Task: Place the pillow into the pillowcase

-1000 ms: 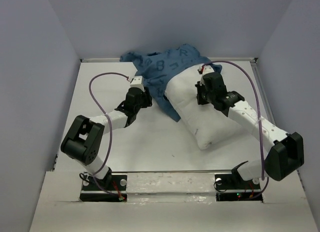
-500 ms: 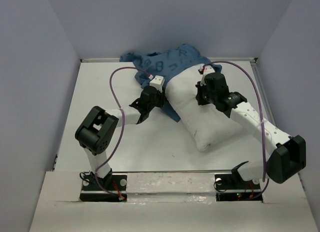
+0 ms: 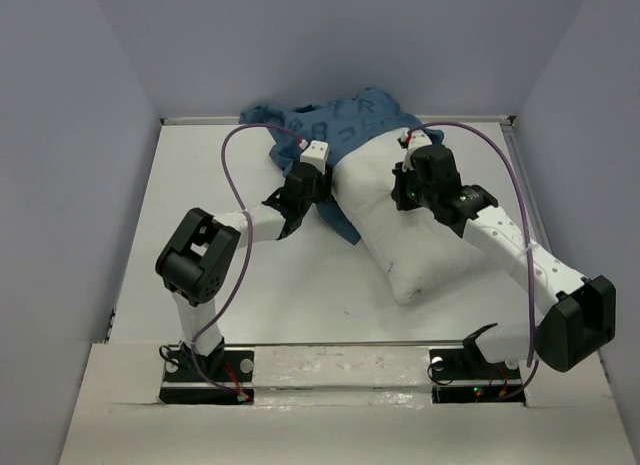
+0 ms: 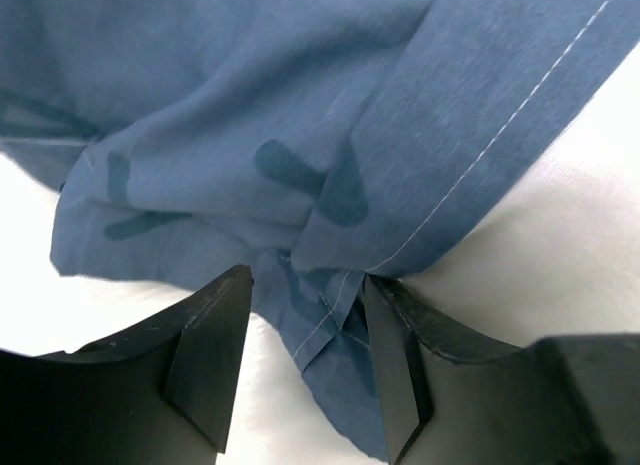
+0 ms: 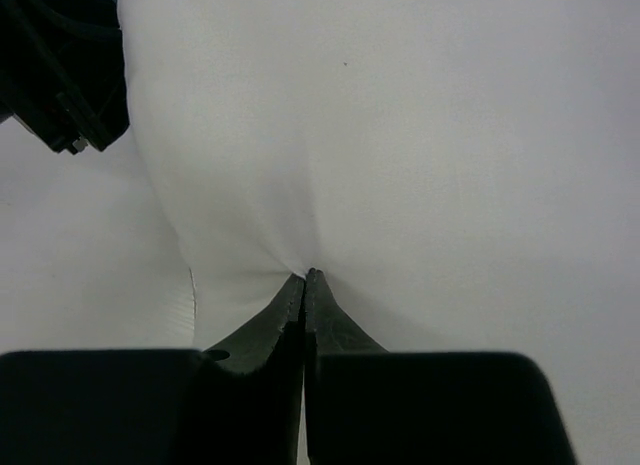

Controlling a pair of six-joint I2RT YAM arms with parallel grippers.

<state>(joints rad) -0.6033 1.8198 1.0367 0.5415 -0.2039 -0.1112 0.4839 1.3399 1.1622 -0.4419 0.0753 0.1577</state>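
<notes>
Pillow lying half in the pillowcase, one arm at each.

The pillow (image 3: 415,235) is lying diagonally on the table (image 3: 250,285), its far end sitting inside the pillowcase (image 3: 330,120) and its bare near corner pointing toward the arm bases. The right gripper (image 5: 305,276) is pinching pillow fabric, fingers pressed together. The left gripper (image 4: 305,282) is straddling the pillowcase hem, fingers spread.

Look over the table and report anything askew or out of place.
The pillowcase is crumpled in a heap at the far edge of the table, covering only the far end of the pillow, which lies slanted. Its hem sits loose inside the open left pincer. Nothing looks torn.
</notes>
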